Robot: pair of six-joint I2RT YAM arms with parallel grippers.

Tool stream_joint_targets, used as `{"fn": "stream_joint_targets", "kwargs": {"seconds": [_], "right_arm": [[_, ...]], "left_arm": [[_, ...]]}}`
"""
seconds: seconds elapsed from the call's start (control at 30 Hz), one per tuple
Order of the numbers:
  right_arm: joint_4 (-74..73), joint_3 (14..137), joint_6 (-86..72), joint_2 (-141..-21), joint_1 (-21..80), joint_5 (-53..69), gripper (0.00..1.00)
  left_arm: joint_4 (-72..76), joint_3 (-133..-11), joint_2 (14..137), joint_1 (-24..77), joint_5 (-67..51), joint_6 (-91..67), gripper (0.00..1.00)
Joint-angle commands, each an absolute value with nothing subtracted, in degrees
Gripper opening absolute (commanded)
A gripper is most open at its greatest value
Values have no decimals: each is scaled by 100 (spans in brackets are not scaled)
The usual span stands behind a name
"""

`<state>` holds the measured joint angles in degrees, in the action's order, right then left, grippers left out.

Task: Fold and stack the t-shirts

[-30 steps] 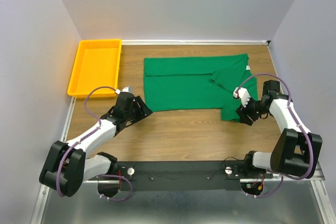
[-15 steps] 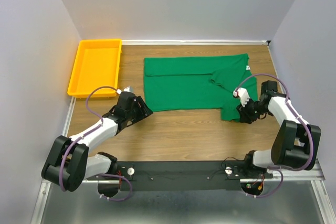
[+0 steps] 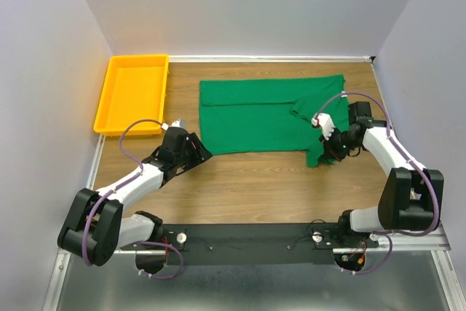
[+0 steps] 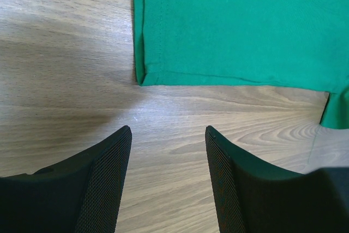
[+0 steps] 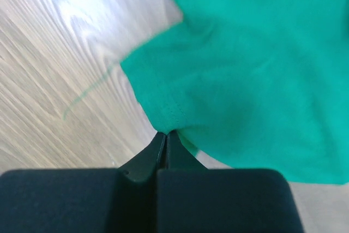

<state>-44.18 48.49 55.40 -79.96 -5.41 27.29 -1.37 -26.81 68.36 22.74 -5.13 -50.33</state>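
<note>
One shirt, and the fold is barely begun. Green t-shirt (image 3: 255, 118) lies mostly flat on the tabletop (image 3: 247, 187), with a sleeve flap turned in at its right end. My right claw (image 5: 166, 135) is clenched on the near-right hem corner. Left claw (image 4: 168, 135) is released, hovering just short of the near-left corner, no contact. Remaining, by my read: main folds, then stacking. Yellow tray (image 3: 104, 100) sits far left.

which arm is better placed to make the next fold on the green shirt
Right, likely. The right fingers are shut on the near right hem of the t-shirt; the left fingers hang open over bare table, short of its corner.
</note>
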Motion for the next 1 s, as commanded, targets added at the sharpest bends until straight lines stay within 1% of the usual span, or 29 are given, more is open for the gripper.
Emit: {"fn": "stream_joint_targets", "kwargs": {"seconds": [0.0,0.1,0.13,0.17,0.23,0.27,0.3,0.33,0.37,0.47,0.5,0.67,0.73,0.83,0.97], "right_arm": [[-4544,5457,5099,-7953,190,2822,1],[-4325,5905,4607,-8366,788,2541,1],[-4072,6037,4405,-8741,913,2410,5],[-3948,6377,3977,-8937,1001,2173,8],[-3859,6800,3597,-9341,1195,2101,13],[-3763,6994,3369,-9673,1221,2083,32],[-3753,7396,2931,-9842,1239,2022,46],[-3770,7540,2779,-9939,1239,1987,53],[-3771,7628,2656,-9967,1239,1830,57],[-3779,7551,2724,-9739,1187,1644,57],[-3797,7463,2838,-9477,1100,1687,57],[-4061,6532,3603,-8746,1055,1960,53],[-4130,6328,3700,-8815,1063,2047,51],[-4175,6381,3639,-9095,1134,2180,49],[-4140,6372,3630,-9333,1301,2162,49]], "left_arm": [[-26,-2812,6847,2303,-448,-4922,64],[-26,-2839,6917,2303,-466,-4878,64],[-26,-2865,6943,2303,-483,-4869,64],[-26,-2874,6943,2303,-475,-4852,64],[-26,-2874,6943,2303,-492,-4860,64],[-26,-2865,6952,2303,-501,-4860,64],[-26,-2865,6952,2303,-510,-4852,65],[-26,-2857,6935,2303,-518,-4843,65],[-26,-2856,6935,2303,-519,-4843,65],[-26,-2874,6891,2303,-519,-4781,65],[-26,-2865,6856,2303,-519,-4773,65],[-26,-2777,6864,2277,-466,-4772,65],[140,-2760,6995,2259,-492,-4781,65],[167,-2812,7110,2224,-536,-4781,65],[158,-2839,7084,2224,-545,-4799,65]]}}
